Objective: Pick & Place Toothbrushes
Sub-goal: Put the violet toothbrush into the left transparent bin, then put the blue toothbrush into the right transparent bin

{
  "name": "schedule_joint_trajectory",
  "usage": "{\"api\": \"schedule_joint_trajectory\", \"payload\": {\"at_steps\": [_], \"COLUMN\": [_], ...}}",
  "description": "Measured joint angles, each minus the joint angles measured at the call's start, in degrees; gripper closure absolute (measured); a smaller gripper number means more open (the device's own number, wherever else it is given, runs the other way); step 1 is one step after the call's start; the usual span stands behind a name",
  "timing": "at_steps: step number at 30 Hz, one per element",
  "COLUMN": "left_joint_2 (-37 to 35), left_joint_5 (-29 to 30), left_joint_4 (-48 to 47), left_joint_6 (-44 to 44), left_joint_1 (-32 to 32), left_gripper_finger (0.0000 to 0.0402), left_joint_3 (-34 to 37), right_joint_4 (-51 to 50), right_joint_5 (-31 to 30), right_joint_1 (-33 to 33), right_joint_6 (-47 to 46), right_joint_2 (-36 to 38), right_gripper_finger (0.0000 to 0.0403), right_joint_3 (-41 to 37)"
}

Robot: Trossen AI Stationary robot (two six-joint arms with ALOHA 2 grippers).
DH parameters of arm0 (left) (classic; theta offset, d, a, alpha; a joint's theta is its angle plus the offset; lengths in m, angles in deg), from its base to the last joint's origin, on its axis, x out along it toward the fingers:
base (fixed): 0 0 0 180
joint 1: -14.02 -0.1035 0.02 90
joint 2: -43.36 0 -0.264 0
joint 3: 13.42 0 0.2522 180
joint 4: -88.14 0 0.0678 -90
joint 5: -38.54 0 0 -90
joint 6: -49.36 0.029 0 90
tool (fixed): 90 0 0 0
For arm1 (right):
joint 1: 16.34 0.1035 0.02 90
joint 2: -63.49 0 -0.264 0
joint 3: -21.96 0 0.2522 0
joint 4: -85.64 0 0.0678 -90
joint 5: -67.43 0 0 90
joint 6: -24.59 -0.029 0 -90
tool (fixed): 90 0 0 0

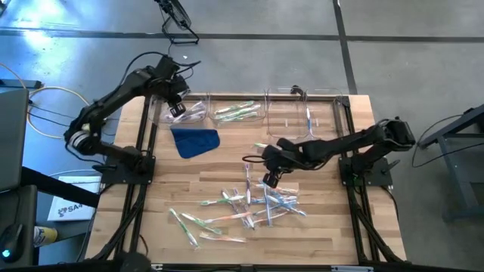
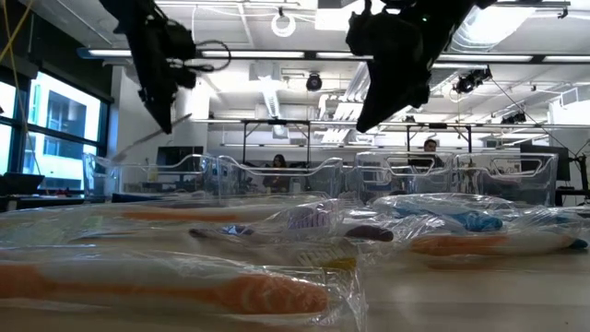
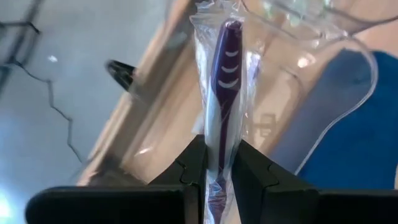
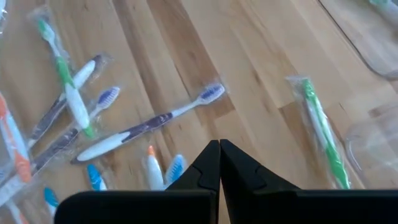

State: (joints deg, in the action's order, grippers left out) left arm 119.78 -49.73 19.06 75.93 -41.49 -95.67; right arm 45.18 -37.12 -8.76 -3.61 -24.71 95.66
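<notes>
My left gripper (image 3: pixel 217 177) clamps a purple toothbrush (image 3: pixel 225 74), visible in the wrist and low views; right gripper (image 4: pixel 219 163) hangs closed, empty, above the counter (image 4: pixel 261 68).

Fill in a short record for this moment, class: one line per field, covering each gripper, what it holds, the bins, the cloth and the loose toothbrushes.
left gripper: shut on a wrapped purple toothbrush, held above the leftmost clear bin
right gripper: shut, holding nothing, above the pile
pile of toothbrushes: loose on the wooden table, still wrapped
second bin: holds green toothbrushes
blue cloth: on the table in front of the leftmost bin
</notes>
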Motion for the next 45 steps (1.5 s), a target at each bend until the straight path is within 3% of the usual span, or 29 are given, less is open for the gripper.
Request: {"api": "schedule_joint_trajectory", "payload": {"at_steps": [10, 18, 26, 30, 42, 45], "left_joint_2": [10.1, 13.9, 14.2, 14.2, 14.2, 14.2], "left_joint_5": [-1.2, -1.4, -0.9, -0.8, -0.9, -3.5], "left_joint_4": [3.4, 5.3, 6.0, 6.0, 5.9, 7.0], "left_joint_6": [0.2, 0.2, 0.0, 0.2, 0.0, 4.3], "left_joint_1": [-0.7, -0.8, -0.7, -0.7, -0.7, -0.6], "left_gripper_finger": [0.0359, 0.0356, 0.0244, 0.0208, 0.0193, 0.0192], "left_joint_3": [0.0, 0.0, 0.0, 0.0, 0.0, 0.0], "right_joint_4": [2.0, 2.1, 2.1, 2.1, 2.1, 2.1], "right_joint_5": [0.0, 0.0, 0.1, 0.1, 0.1, -0.1], "right_joint_1": [0.0, 0.0, 0.0, 0.0, 0.0, 0.0], "right_joint_6": [0.0, 0.0, 0.0, 0.3, 1.0, 1.0], "right_joint_2": [0.0, 0.0, 0.0, 0.0, 0.0, 0.0], "right_gripper_finger": [0.0401, 0.0401, 0.0401, 0.0401, 0.0401, 0.0401], "right_joint_3": [0.0, 0.0, 0.0, 0.0, 0.0, 0.0]}}
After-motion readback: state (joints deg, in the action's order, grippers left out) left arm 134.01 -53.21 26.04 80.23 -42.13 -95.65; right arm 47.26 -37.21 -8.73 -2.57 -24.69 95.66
